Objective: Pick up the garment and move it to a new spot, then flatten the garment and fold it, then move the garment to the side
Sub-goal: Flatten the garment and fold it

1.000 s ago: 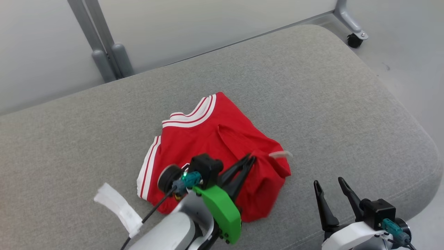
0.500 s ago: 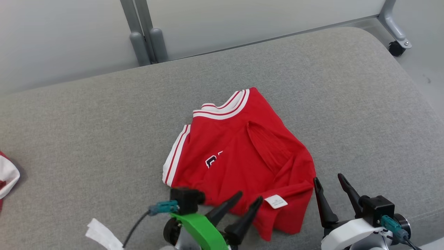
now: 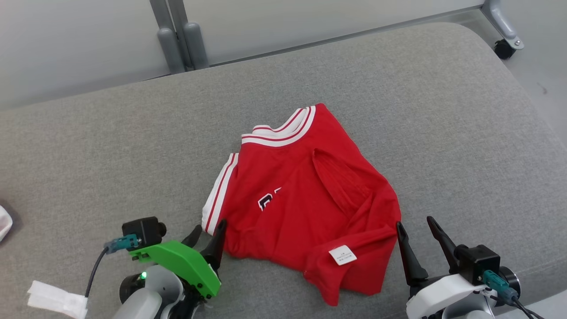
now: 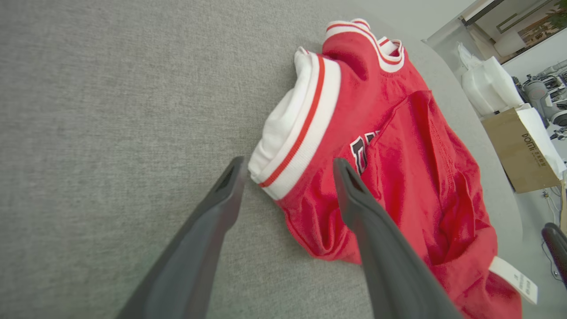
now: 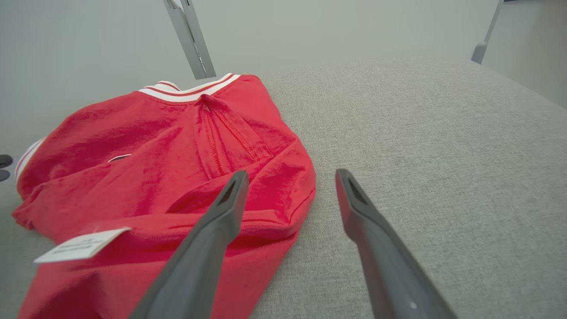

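Observation:
A red garment (image 3: 305, 204) with white-and-red striped trim lies loosely folded in the middle of the grey cushion (image 3: 443, 133), a white label (image 3: 342, 255) showing at its near edge. My left gripper (image 3: 208, 228) stands open at the garment's near left corner. In the left wrist view the left gripper (image 4: 288, 163) straddles the striped sleeve hem of the garment (image 4: 398, 146) without closing on it. My right gripper (image 3: 415, 223) is open just off the garment's near right corner. In the right wrist view the right gripper (image 5: 291, 173) has one finger over the edge of the garment (image 5: 155, 164).
A white strip hangs on my left arm's cable at the lower left, and a bit of another fabric (image 3: 3, 221) shows at the left edge. Grey frame posts (image 3: 177, 35) stand behind the cushion, a caster (image 3: 505, 48) at the far right. The cushion drops off on the right.
My left gripper opened, let go of the garment and drew back to the near left. The garment's near edge dropped onto the cushion. The head camera shifted; the right gripper moved a little.

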`<state>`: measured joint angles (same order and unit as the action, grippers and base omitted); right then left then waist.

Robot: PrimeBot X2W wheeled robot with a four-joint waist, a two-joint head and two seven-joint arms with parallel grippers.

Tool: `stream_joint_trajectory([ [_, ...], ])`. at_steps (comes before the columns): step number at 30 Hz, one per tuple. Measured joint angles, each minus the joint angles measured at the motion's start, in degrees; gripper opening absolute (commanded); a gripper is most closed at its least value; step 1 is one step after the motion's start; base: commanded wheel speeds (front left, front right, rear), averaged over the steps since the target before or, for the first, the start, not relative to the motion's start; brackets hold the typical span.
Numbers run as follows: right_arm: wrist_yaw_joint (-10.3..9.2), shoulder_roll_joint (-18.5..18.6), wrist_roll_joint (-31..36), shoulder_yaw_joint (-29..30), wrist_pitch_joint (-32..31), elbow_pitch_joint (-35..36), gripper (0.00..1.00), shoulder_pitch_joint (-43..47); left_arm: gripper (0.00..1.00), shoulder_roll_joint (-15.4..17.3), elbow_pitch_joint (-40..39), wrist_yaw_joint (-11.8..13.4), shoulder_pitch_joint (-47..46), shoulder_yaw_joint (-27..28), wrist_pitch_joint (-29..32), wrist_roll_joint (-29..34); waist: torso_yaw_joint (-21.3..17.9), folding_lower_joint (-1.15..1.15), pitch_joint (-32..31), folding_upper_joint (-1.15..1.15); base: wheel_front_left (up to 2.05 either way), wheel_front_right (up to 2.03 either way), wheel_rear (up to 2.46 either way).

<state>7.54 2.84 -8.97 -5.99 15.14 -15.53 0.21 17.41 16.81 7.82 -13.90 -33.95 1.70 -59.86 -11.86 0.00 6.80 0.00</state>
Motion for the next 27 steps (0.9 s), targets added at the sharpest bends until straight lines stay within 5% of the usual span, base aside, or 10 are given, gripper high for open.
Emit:
stream_joint_trajectory([
  [8, 0.0, 0.1, -0.7, -0.6, 0.0, 0.0, 1.0, -0.9, 1.0, -2.9, 9.1, -4.0, -5.4, -1.1, 2.8, -2.2, -2.7, 0.0, 1.8, 0.0, 0.0, 0.0, 0.0],
  [9, 0.0, 0.0, -0.9, -0.7, 0.0, 0.0, 1.0, -1.0, 0.68, -3.0, 10.4, -4.1, -6.1, -1.3, 2.9, -1.6, -3.1, 0.0, 2.0, 0.0, 0.0, 0.0, 0.0],
  [10, 0.0, 0.0, -1.0, -1.0, 0.0, 0.0, 1.0, -1.2, 0.0, -3.1, 11.7, -4.3, -6.9, -1.3, 2.2, -1.2, -3.6, 0.0, 2.3, 0.0, 0.0, 0.0, 0.0],
  [27, 0.0, 0.1, -2.1, -4.2, 0.0, -0.2, 1.0, -4.0, 0.0, 4.8, 30.0, -6.1, -37.7, -0.3, -16.4, 18.0, -13.1, 0.0, 8.1, 0.0, 0.0, 0.0, 0.0],
])
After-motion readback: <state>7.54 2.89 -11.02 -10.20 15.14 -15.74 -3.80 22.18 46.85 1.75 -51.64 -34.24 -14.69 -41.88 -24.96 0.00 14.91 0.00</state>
